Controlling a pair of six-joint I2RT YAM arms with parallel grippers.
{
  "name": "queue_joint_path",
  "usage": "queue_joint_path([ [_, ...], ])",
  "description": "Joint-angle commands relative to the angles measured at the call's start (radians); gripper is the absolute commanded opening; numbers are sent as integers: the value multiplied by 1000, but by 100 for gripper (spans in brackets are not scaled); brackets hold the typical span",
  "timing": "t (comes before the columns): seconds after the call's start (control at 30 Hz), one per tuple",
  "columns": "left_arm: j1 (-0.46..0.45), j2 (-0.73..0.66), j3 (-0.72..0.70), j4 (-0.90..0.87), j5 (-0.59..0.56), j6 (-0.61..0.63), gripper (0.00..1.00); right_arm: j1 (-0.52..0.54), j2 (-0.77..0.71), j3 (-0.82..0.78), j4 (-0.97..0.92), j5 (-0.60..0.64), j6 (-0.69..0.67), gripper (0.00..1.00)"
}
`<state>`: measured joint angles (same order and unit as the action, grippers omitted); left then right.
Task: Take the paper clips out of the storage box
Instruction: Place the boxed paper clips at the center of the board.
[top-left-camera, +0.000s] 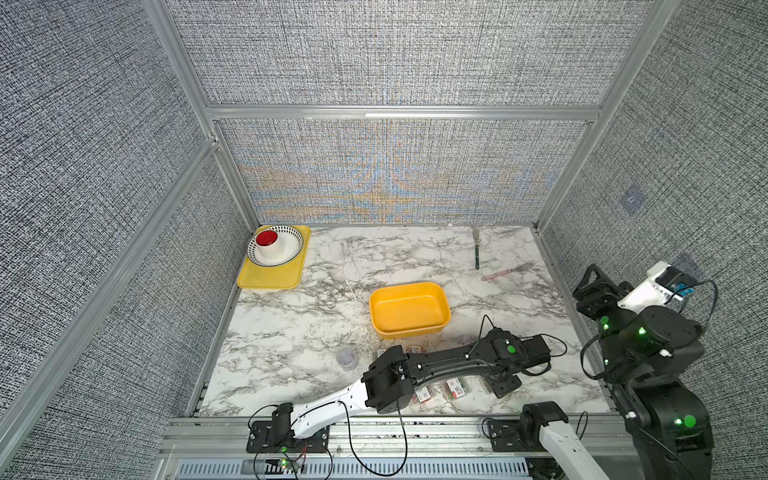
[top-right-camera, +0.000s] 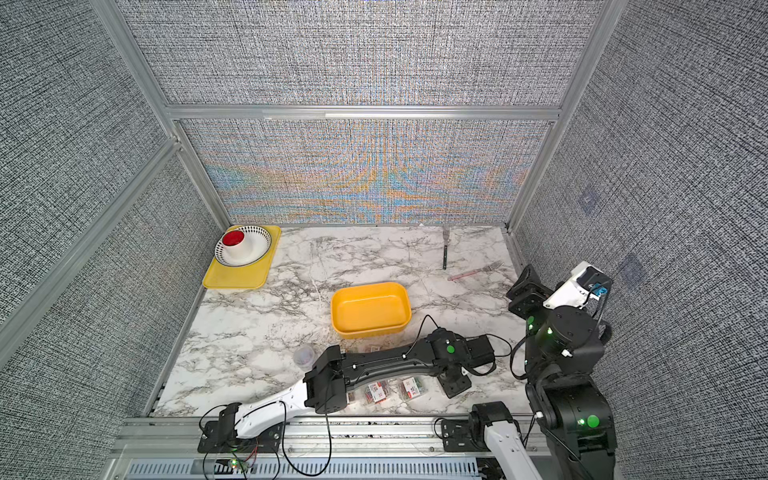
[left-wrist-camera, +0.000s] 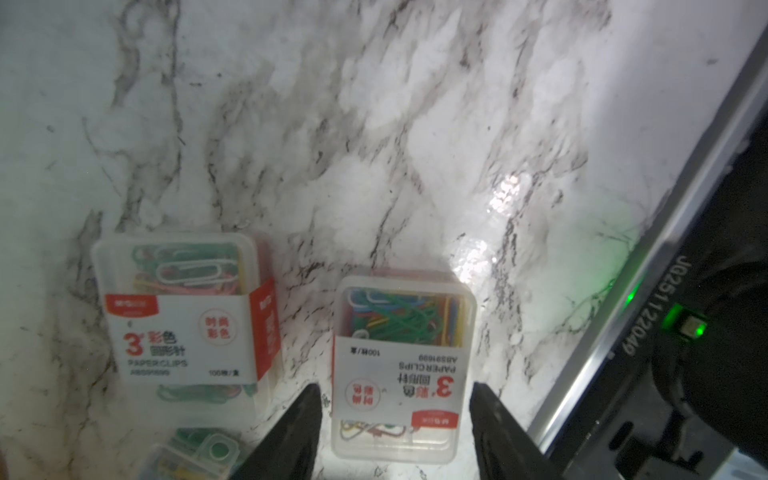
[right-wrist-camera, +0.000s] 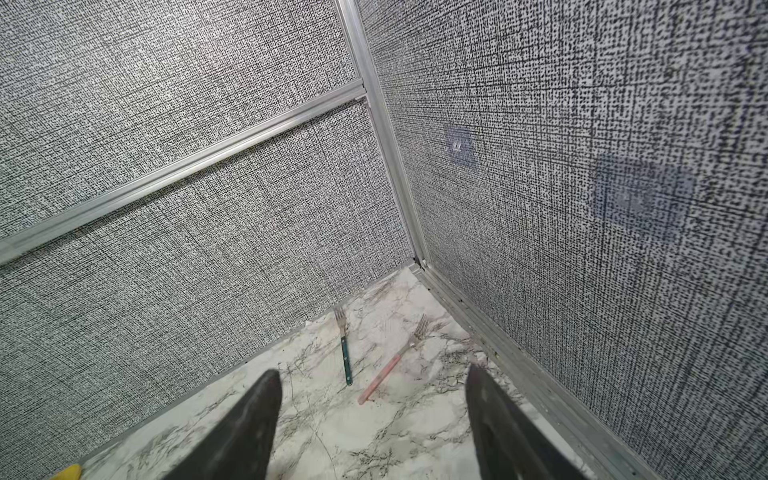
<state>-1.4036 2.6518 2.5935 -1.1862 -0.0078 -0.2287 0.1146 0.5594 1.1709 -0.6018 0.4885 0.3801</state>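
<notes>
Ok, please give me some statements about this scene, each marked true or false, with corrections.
1. The storage box is empty. True.
2. The right gripper holds a fork. False: it is open and empty; the green-handled fork and pink-handled fork lie on the table.
3. A cup stands in the bowl on the flat tray. True.
4. The round tub is inside the storage box. False: it stands on the table, outside.
5. The left gripper straddles a labelled pack lying on the table. True.
</notes>
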Motion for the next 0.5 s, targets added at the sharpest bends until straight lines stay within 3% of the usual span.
queue_joint_path([
  [0.0,2,1,-7,-16,3,10,61,1,-3,-3,28,-6,-1,73],
  [0.47,-8,-3,-56,6,45,-2,63,1,0,-10,30,-7,-3,73],
])
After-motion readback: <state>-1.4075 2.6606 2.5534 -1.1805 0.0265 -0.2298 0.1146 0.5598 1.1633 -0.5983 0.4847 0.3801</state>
